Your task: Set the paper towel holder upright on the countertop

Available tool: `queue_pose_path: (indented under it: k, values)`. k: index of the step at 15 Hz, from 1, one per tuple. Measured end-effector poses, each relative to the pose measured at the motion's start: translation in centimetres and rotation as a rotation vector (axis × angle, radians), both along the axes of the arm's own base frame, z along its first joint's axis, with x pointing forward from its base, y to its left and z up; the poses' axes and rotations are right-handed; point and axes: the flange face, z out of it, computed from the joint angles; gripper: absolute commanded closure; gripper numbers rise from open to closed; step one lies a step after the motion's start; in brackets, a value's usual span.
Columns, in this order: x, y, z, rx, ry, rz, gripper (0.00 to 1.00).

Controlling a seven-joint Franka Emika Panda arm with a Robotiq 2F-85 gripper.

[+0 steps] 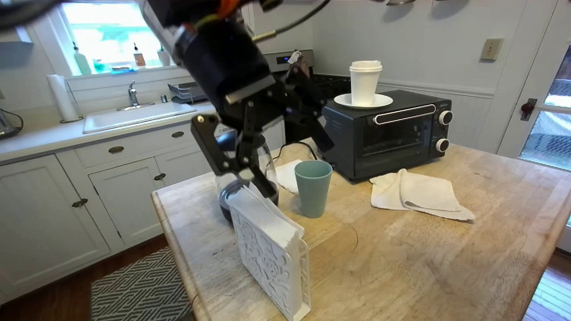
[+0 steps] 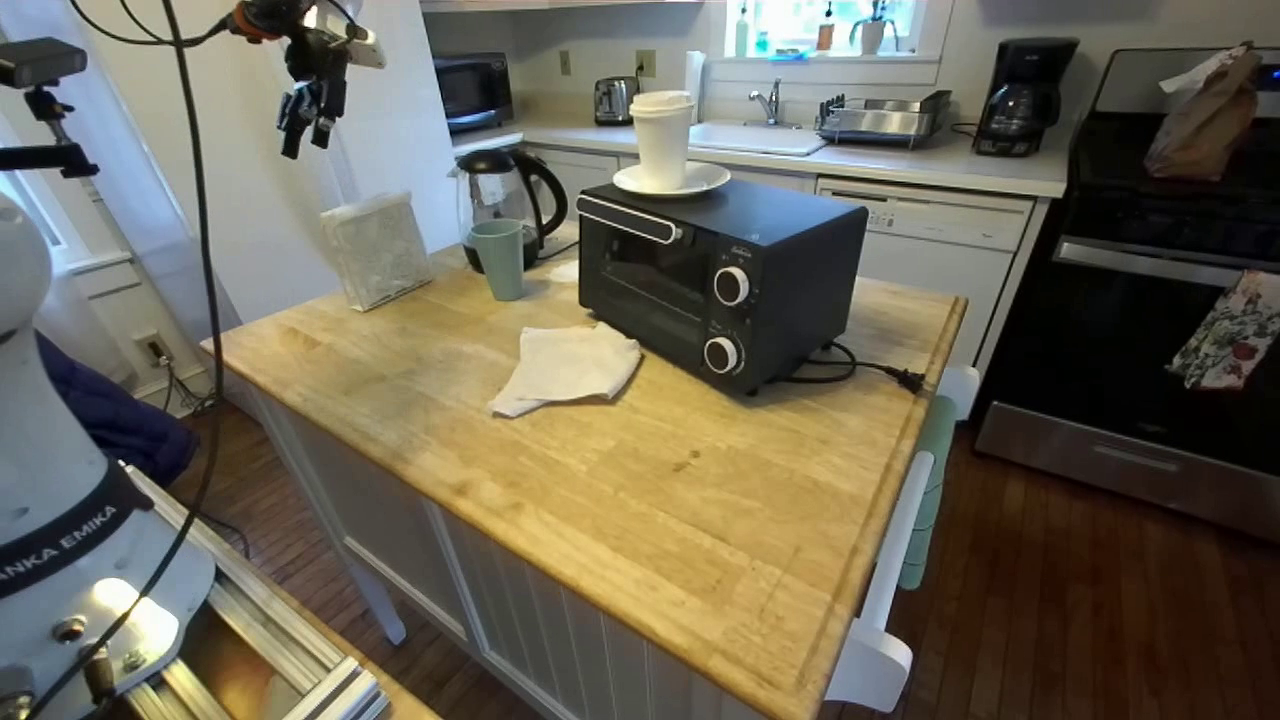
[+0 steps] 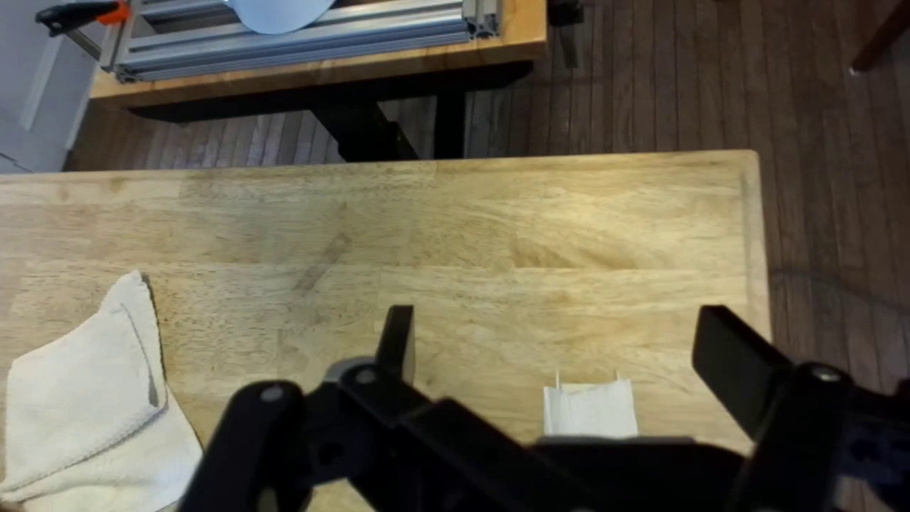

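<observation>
The holder (image 1: 265, 263) is standing upright on the wooden surface (image 1: 401, 267), near one end of it, and white napkins (image 1: 263, 215) are poking out of its top. The hand (image 3: 558, 338) is hanging above it, its two fingers (image 3: 732, 363) spread wide apart; in an exterior view, a gap is showing between the fingers and the holder. In the wrist view, the napkins are showing low between the fingers, partly covered by the hand itself. A green cup (image 1: 313, 189) is standing near the holder, and a glass coffee pot (image 2: 495, 195) with a black lid is standing just beside the cup; the hand and the holder are partly hiding the pot in an exterior view. A black toaster oven (image 1: 341, 142) is sitting farther along the surface, carrying a white plate (image 1: 385, 100) with a lidded paper cup (image 1: 366, 84) standing on it. A cream cloth (image 1: 424, 196) is lying folded in front of the oven. Beyond the surface, a white sink (image 1: 138, 117) is sitting in a pale counter (image 1: 26, 138).
</observation>
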Motion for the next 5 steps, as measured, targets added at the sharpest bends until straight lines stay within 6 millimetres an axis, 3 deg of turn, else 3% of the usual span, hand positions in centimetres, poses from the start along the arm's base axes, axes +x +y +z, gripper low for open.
queue_pose_path:
  k: [5]
  values:
    - [-3.0,0.1,9.0,0.061,-0.252,-0.110,0.00]
